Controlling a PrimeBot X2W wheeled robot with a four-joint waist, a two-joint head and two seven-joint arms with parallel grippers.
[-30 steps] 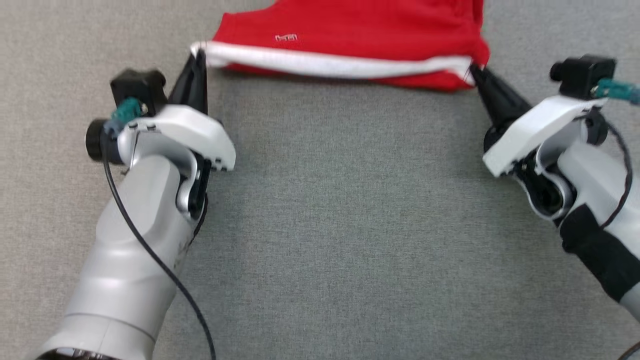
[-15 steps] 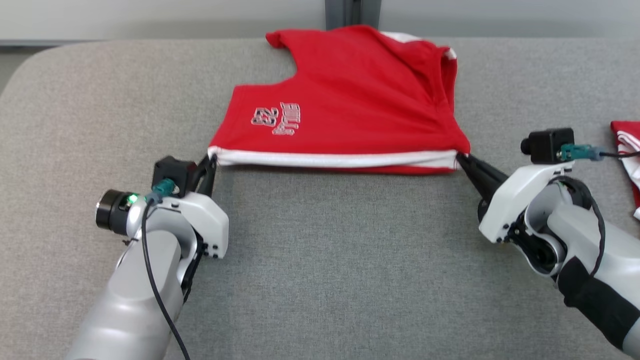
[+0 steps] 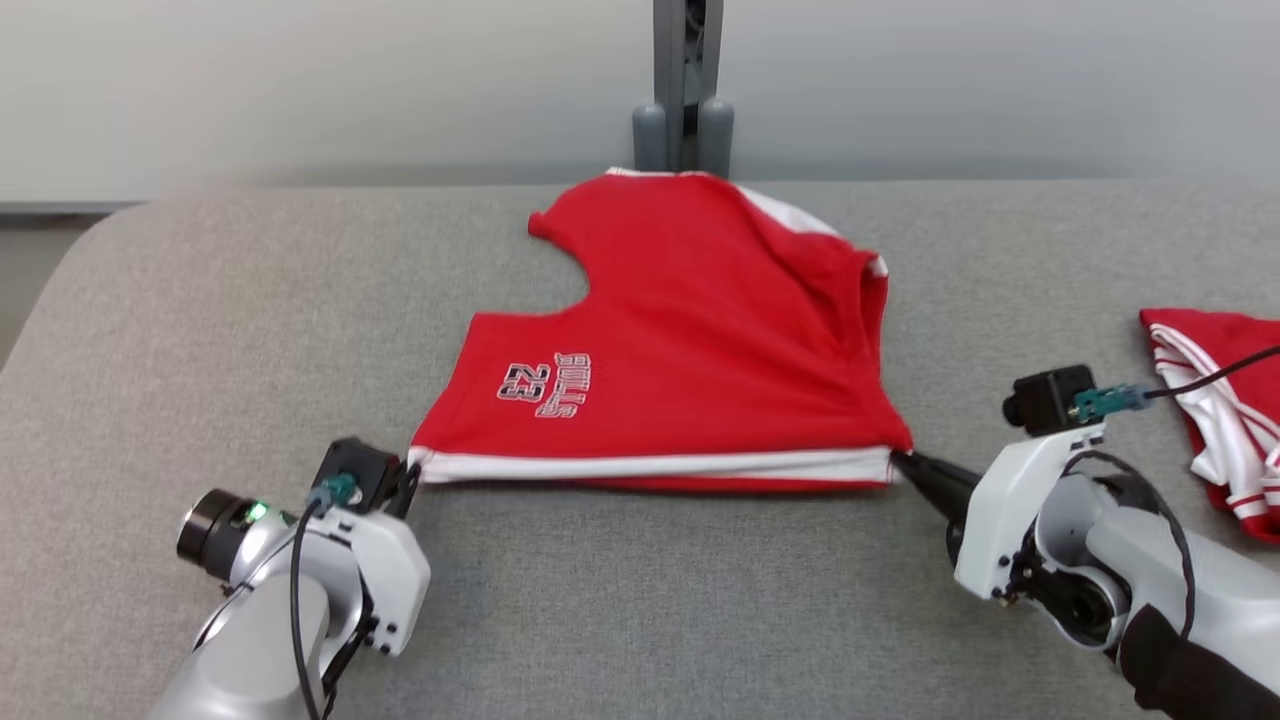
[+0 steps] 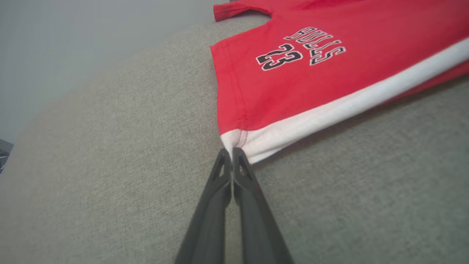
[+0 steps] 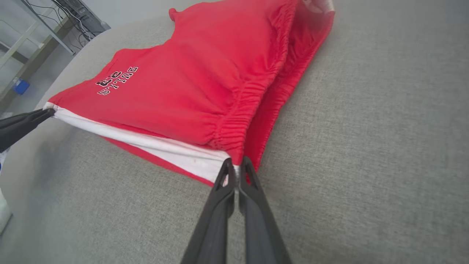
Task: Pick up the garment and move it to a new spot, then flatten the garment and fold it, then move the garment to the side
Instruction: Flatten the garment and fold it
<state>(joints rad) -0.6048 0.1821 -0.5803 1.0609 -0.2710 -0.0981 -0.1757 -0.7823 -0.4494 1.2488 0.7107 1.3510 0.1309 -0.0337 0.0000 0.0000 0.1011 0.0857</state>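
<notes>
A pair of red shorts (image 3: 690, 340) with a white side stripe and black "BULLS 23" print lies on the grey padded table (image 3: 640, 600). My left gripper (image 3: 410, 468) is shut on the near left corner of the shorts (image 4: 311, 69), pinching the white band where it ends. My right gripper (image 3: 900, 462) is shut on the near right corner of the shorts (image 5: 190, 95), by the gathered waistband. The white band is stretched straight between the two grippers. In the right wrist view the left gripper (image 5: 51, 110) shows at the far left.
A second red and white garment (image 3: 1215, 400) lies crumpled at the table's right edge. A grey post (image 3: 685, 90) stands behind the table's far edge. The table's far left corner (image 3: 110, 230) is rounded. Bare grey fabric lies in front of the shorts.
The head camera has tilted up, so more of the table and the wall behind shows. Both grippers keep hold of the near corners and the shorts stay stretched between them.
</notes>
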